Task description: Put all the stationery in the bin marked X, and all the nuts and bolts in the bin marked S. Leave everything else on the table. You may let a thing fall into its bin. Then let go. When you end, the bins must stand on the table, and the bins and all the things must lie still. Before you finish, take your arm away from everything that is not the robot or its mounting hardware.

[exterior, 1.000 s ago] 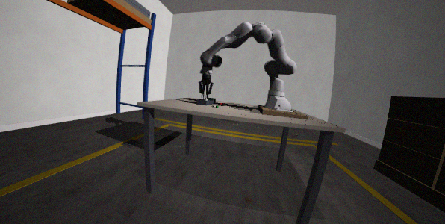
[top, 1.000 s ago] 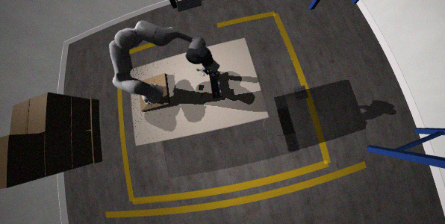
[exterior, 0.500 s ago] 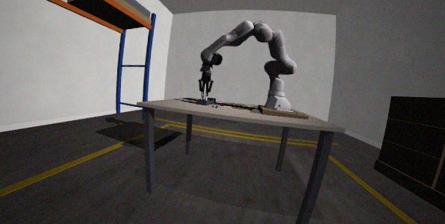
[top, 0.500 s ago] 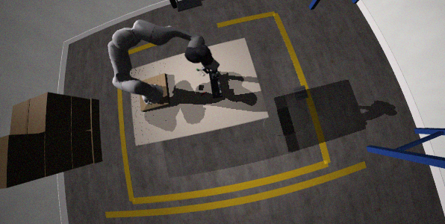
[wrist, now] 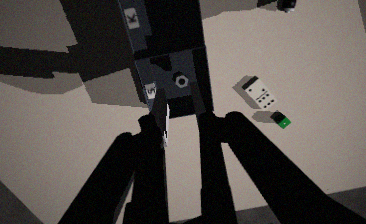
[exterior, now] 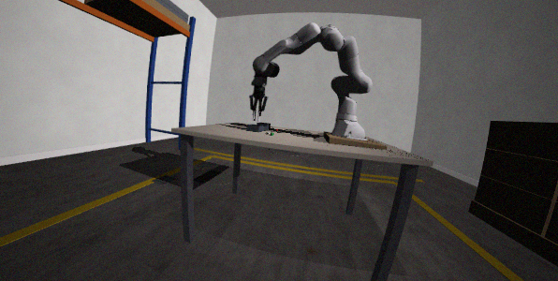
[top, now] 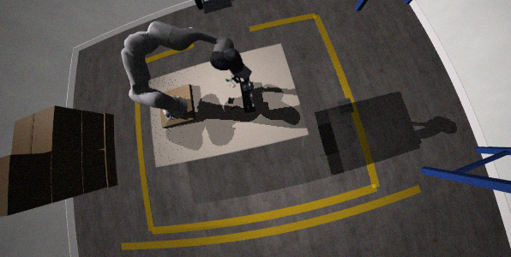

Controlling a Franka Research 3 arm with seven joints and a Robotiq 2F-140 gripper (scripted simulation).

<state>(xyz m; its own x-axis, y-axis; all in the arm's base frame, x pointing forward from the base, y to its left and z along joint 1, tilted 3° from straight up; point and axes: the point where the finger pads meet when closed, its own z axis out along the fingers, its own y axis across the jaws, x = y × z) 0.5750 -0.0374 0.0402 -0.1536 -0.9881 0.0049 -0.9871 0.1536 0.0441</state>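
Wrist view shows the gripper low over the S bin, its jaws a little apart and clamping nothing. A thin pale bolt leans loose against the inner face of the left finger, tilted, right over the bin's near wall. That is the main risk: the bolt looks poised on the edge, so it could tip outward onto the surface rather than in. It could also catch on the finger and get dragged away when the arm lifts. A quick sideways move might also knock the bin, which has to end standing still. By count: two bins in sight, the S bin and the X bin touching behind it. There is one nut already inside the S bin, one bolt, one domino, one small green block just beside it, and one dark thing at the top edge, too cropped to name.
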